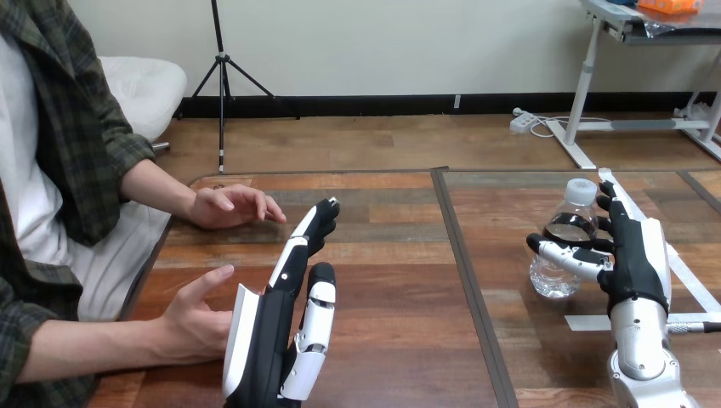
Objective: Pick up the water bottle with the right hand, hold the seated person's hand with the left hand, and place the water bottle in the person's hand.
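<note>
Right robot hand (633, 255) open beside water bottle (553, 276); left robot hand (272, 340) straight-fingered beside person's nearer hand (195, 319).

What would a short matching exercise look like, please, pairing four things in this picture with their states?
Things:
1. water bottle
2. left hand
3. right hand
4. person's farther hand

States:
A. fingers straight, beside the person's nearer hand
B. palm down, fingers pointing to the view's right
C. upright, with a white cap
D. open, beside the bottle

Pairs: 1-C, 2-A, 3-D, 4-B.
</note>
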You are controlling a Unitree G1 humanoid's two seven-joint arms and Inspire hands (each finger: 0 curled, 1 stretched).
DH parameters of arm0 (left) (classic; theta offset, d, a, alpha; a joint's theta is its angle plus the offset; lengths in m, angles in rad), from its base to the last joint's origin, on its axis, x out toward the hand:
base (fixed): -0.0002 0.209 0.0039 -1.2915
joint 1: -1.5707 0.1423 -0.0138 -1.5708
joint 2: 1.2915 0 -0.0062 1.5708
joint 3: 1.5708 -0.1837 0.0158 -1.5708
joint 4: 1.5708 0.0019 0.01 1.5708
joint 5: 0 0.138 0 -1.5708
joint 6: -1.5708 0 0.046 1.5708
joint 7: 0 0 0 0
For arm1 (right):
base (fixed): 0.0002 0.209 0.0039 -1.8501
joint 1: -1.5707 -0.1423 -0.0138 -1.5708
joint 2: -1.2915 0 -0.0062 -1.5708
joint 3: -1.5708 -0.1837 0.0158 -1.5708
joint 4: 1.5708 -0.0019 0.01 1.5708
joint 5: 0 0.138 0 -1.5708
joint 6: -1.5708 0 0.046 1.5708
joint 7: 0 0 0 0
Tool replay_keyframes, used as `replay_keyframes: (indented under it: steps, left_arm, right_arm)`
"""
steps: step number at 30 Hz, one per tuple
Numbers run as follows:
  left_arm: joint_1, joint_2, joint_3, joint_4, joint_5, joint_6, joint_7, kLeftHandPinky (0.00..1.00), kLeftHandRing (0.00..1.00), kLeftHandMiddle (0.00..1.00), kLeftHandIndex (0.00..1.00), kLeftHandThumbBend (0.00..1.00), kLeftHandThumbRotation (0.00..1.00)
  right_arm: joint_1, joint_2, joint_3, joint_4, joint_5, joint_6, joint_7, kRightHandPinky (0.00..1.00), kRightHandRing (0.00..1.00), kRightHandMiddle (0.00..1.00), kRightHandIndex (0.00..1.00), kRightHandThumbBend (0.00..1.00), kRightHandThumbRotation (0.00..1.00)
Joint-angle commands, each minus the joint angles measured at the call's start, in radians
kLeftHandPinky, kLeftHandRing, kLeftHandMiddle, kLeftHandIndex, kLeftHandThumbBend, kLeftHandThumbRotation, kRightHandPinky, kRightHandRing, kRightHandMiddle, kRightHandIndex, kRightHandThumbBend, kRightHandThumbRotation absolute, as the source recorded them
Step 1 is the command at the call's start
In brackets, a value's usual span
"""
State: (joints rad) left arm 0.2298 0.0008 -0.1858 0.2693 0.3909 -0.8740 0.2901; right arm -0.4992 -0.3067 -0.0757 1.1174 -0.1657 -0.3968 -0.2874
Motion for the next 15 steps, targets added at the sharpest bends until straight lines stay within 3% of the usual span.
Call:
replay_keyframes:
  steps: [1,10,15]
  left_arm:
    - [-0.031,-0.015,0.001,-0.021,0.002,-0.004,0.009,0.87,0.88,0.90,0.89,0.03,1.00]
    - [-0.028,-0.016,-0.001,-0.023,-0.004,-0.002,0.005,0.88,0.89,0.90,0.89,0.02,1.00]
    - [-0.030,-0.019,0.001,-0.017,0.003,-0.012,0.014,0.88,0.89,0.89,0.89,0.02,1.00]
  right_arm:
    - [-0.108,0.024,-0.021,-0.047,0.042,-0.020,0.026,0.81,0.88,0.93,0.94,0.64,0.00]
    - [-0.122,0.045,-0.047,-0.032,0.104,-0.028,0.067,0.86,0.92,0.96,0.96,0.61,0.00]
    - [-0.129,0.045,-0.041,-0.016,0.102,-0.028,0.065,0.88,0.94,0.97,0.96,0.61,0.00]
